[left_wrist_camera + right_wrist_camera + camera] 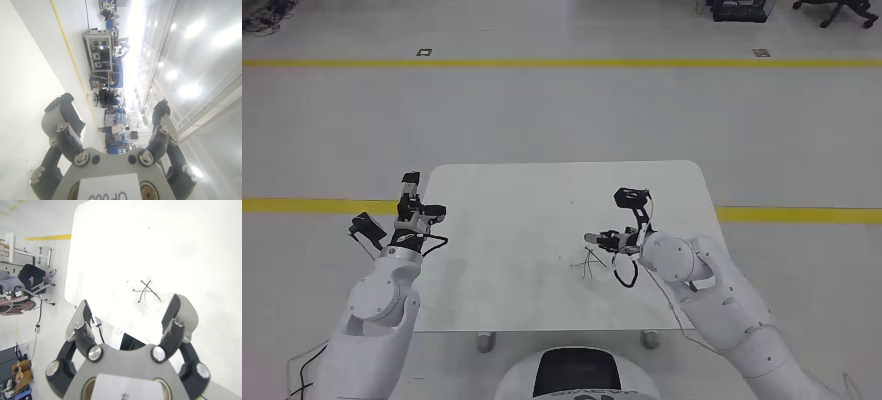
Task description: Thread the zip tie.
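Right gripper [130,306] hangs low over the table [512,200], right of its middle, jaws spread wide with nothing between them. Just ahead of it lie the ties [146,291], a few thin black strands crossed over one another, flat on the table toward its near edge. Left gripper [113,106] sits out at the table's left edge, jaws just as wide and empty, pointed forward and about level. So this looks like the very start: nothing picked, nothing threaded. The tricky part, I'd say, is that crossing — pinch at the middle and two or three may come up together. It would be better to go for one strand by an end that pokes clear of the others, bring the pads right down to the table because the strands lie so flat, and close gently so the tie doesn't skid away. The left gripper will probably have to come in across the table to take the other end, and the head's slot is too small to make out here, so lining up tail and head will want care. The table is white, smooth and round-cornered. The floor [562,110] around it is pale, a yellow line [302,205] runs out from either side of the table, and a chair [834,8] stands far beyond its far right corner.
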Tool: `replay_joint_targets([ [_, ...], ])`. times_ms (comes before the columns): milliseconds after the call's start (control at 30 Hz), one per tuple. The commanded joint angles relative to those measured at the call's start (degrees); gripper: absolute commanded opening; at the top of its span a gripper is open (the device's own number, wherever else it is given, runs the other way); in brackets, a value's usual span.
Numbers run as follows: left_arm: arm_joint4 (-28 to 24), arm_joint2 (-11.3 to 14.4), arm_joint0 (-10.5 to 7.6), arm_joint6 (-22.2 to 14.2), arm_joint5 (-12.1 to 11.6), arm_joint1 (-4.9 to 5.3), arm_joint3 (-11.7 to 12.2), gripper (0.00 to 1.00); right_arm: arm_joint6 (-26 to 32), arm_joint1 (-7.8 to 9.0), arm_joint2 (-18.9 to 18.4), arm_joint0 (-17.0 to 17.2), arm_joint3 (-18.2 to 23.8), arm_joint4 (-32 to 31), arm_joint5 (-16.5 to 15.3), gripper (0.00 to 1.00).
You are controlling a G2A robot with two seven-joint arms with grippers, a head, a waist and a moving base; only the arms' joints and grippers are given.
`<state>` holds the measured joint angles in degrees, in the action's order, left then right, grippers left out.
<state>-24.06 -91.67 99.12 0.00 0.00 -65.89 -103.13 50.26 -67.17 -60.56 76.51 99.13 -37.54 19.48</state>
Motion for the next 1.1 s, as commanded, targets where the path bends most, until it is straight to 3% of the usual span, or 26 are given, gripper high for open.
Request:
replay_joint_targets([
  [0,0.0,0.0,0.0,0.0,0.0,0.0,0.0,1.0,-0.1,0.04,0.0,0.1,0.0,0.0,0.0,1.0],
  [300,0.0,0.0,0.0,0.0,0.0,0.0,0.0,1.0,-0.1,0.04,0.0,0.1,0.0,0.0,0.0,1.0],
  [400,0.0,0.0,0.0,0.0,0.0,0.0,0.0,1.0,1.5,-0.06,1.2,-1.2,-0.4,-5.5,0.0,1.0],
  [600,0.0,0.0,0.0,0.0,0.0,0.0,0.0,1.0,8.1,-2.19,3.4,-4.8,-1.9,-12.5,0.0,1.0],
  [800,0.0,0.0,0.0,0.0,0.0,0.0,0.0,1.0,13.1,-5.91,5.2,-8.4,-6.0,-18.1,0.0,1.0],
  [900,0.0,0.0,0.0,0.0,0.0,0.0,0.0,1.0,14.4,-8.03,4.3,-9.2,-8.3,-17.4,0.0,1.0],
  [1067,0.0,0.0,0.0,0.0,0.0,0.0,0.0,1.0,14.3,-8.23,4.1,-9.1,-8.3,-17.2,0.0,1.0],
])
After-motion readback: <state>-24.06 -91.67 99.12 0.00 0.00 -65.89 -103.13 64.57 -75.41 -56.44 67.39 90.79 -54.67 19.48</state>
